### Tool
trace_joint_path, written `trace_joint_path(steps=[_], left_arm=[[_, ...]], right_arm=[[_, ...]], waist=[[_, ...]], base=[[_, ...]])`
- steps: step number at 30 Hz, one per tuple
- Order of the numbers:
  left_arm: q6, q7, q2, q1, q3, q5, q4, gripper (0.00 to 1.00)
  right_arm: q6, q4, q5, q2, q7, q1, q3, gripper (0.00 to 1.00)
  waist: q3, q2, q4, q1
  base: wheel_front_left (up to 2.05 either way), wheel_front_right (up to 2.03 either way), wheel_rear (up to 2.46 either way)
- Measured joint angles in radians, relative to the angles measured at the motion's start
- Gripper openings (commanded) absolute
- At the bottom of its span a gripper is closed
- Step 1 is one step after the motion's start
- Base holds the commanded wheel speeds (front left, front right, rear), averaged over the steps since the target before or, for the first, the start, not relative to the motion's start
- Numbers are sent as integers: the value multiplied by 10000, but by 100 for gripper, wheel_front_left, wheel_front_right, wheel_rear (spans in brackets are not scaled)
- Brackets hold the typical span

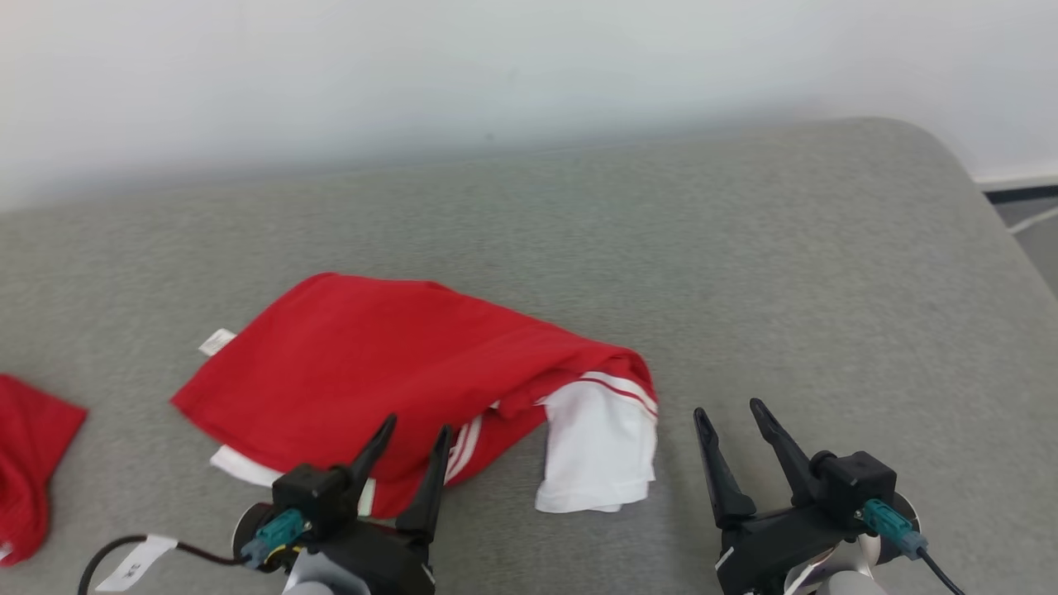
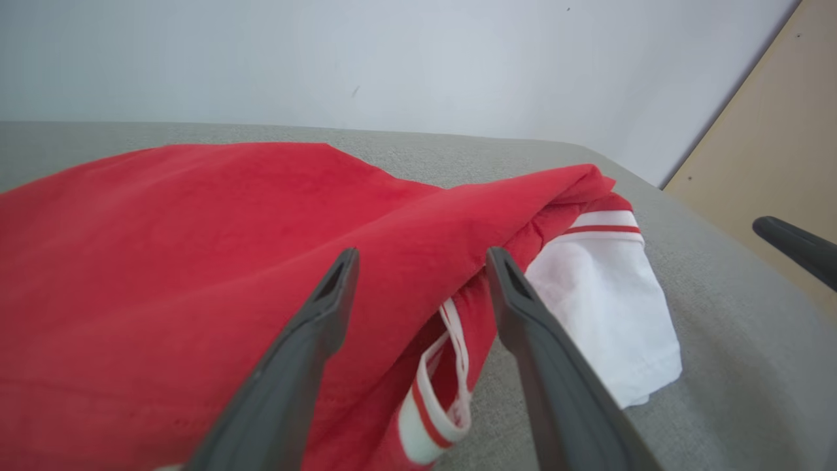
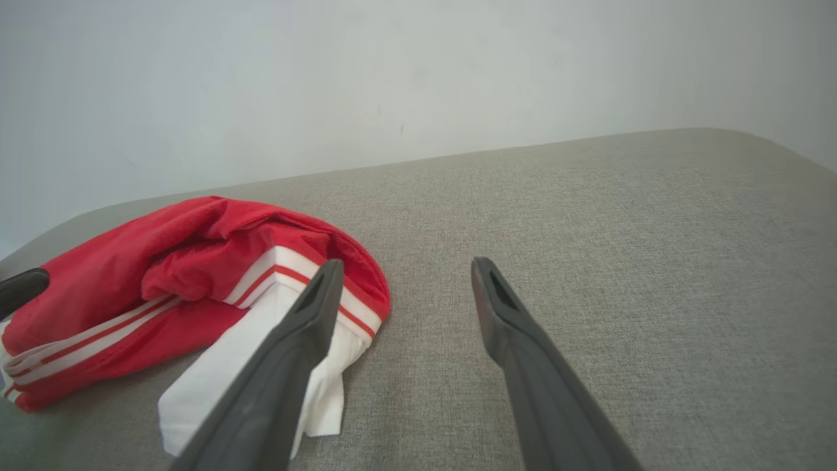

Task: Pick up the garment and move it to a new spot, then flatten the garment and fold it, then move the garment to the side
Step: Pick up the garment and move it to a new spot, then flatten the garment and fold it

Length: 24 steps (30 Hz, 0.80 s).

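Where the grey padded surface (image 1: 744, 248) meets the left edge of the head view, a second red cloth (image 1: 29, 463) lies crumpled, well apart from the work. Next along is the garment (image 1: 372, 372), a red shirt spread mostly flat left of centre, with a small white tag (image 1: 216, 340) poking out at its far-left edge. Its right end is bunched, and a white sleeve (image 1: 599, 454) with red stripes spills from there onto the surface.

Left gripper (image 1: 417, 426) sits at the shirt's near edge, forearm low, fingers pointing away from the robot and slightly right. Jaws spread wide, nothing between them. In the left wrist view the tips hang over the red cloth; whether they touch it is hard to tell.

Right gripper (image 1: 729, 407) is just right of the white sleeve, over bare surface, fingers angled up and leftward in the head view. Jaws likewise wide and empty. One of its fingers overlaps the sleeve in the right wrist view. Pale wall (image 1: 496, 66) behind.
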Motion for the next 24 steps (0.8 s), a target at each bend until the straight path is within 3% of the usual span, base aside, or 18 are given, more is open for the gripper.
trace_joint_path(steps=[17,24], left_arm=[[79,0,6,1907,2188,826,-853,100],[174,0,4,2543,2345,637,-1003,100]], right_arm=[[0,138,71,-52,0,166,556,100],[0,169,92,-130,2,129,780,100]], waist=[[-316,0,2124,-1],[-371,0,2686,0]], base=[[0,0,0],[0,0,0]])
